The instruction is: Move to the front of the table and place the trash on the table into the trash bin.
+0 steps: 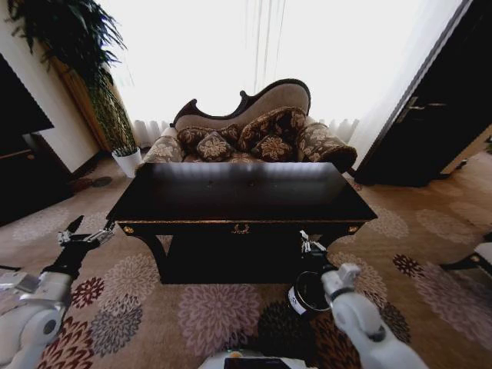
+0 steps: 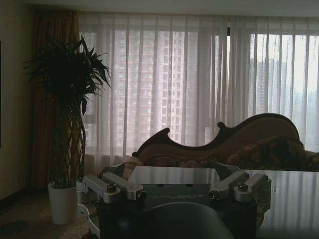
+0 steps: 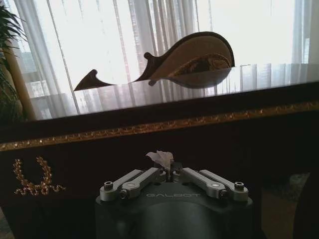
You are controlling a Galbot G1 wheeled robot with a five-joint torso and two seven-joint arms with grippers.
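The right gripper point(image 3: 168, 175) sat closest to the lens in the right wrist view, its fingers pinched together on a small white paper lump point(image 3: 160, 158) that stuck up between the tips. Just beyond it ran the dark front edge of the table point(image 3: 149, 130), trimmed with a gold band and a gold wreath ornament point(image 3: 35, 178).

From the head view, that same gripper point(image 1: 310, 247) hung in front of the table's right leg, directly above the trash bin point(image 1: 307, 292), which stood on the flowered carpet point(image 1: 207, 311) below the table's front edge. The glossy tabletop point(image 1: 238, 192) reflected the window light. The left gripper point(image 1: 83, 234) was held out by the table's left front corner, off the tabletop, its fingers spread wide and holding nothing. A patterned sofa point(image 1: 254, 134) stood behind the table, and a potted plant point(image 1: 127, 157) stood left of the sofa.
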